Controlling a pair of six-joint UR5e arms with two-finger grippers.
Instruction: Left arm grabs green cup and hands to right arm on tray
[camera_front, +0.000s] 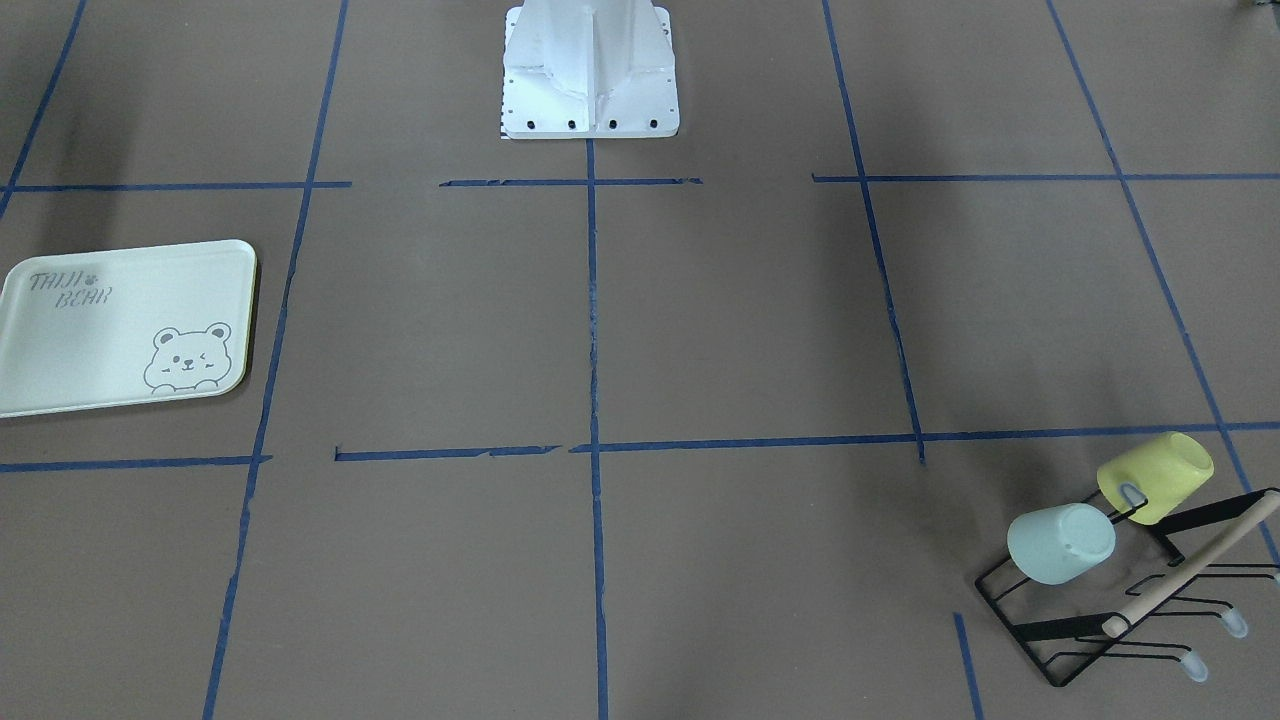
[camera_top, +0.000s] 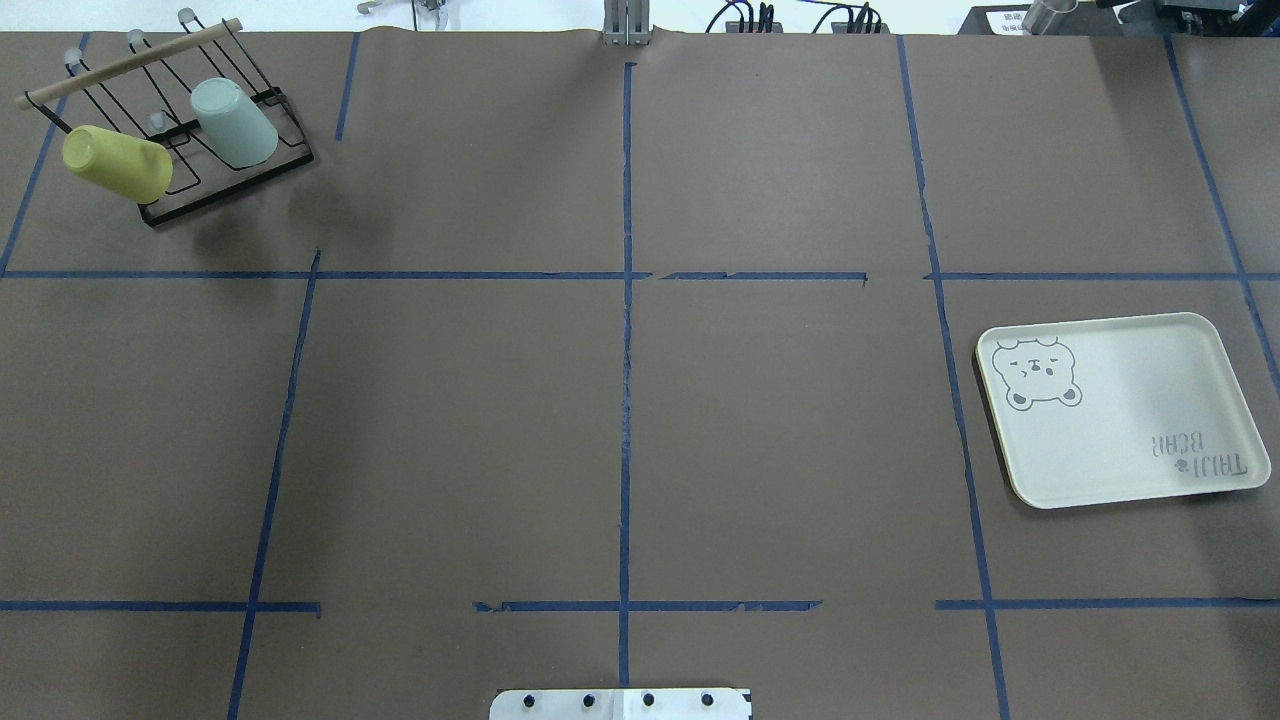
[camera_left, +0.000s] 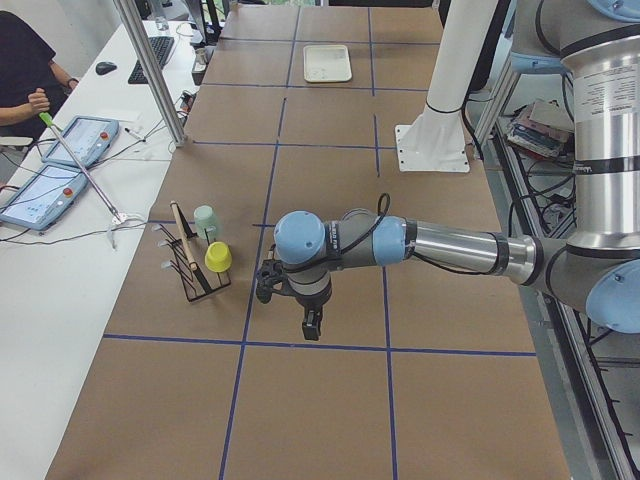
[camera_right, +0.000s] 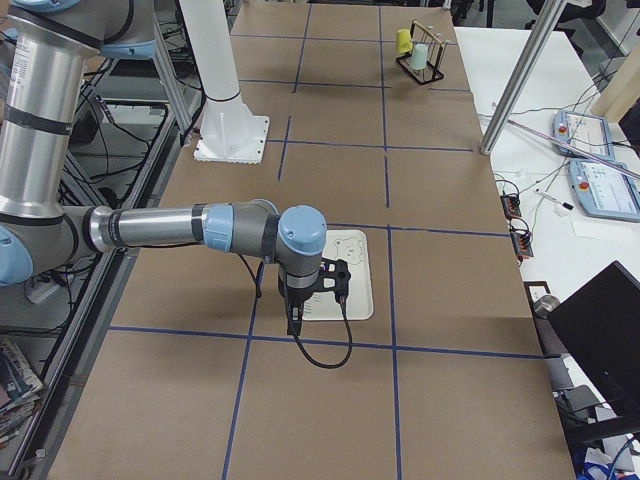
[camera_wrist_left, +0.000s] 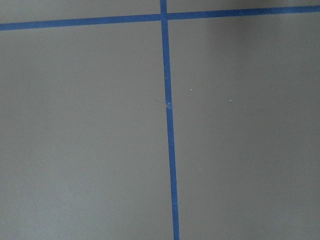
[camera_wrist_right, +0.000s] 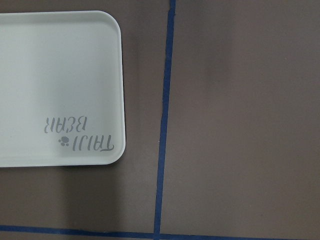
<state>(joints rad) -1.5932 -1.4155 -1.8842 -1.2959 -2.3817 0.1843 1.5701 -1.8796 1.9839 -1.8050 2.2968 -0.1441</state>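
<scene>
The green cup (camera_front: 1060, 543) rests tilted mouth-down on a wire rack (camera_front: 1052, 628), probably to drain; whether the left gripper (camera_left: 312, 328) or right gripper (camera_right: 293, 324) is open, I cannot tell.

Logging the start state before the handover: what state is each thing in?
green cup: tilted on the rack, not gripped.
yellow cup: tilted on the rack beside it.
tray: flat on the table, nothing on it.
left gripper: above bare table; jaws cannot be judged.
right gripper: near the tray; jaws cannot be judged.
</scene>
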